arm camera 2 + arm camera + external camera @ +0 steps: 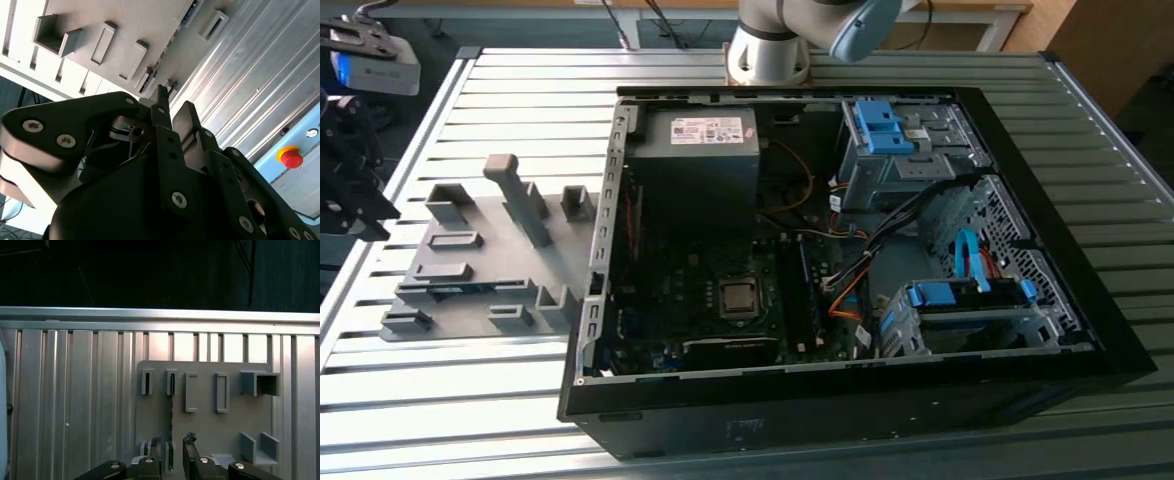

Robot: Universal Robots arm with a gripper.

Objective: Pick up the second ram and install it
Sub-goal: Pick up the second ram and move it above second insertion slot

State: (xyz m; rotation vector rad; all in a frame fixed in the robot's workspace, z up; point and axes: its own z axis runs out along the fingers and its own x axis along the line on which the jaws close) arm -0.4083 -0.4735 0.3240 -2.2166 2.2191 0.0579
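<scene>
The gripper (172, 454) hangs open, jaws either side of the second ram (171, 415), which stands on edge in the grey holder plate (205, 430) on the counter (75, 405), so a clean pick likely calls for a straight, centred descent and a gentle squeeze on its flat faces.
</scene>
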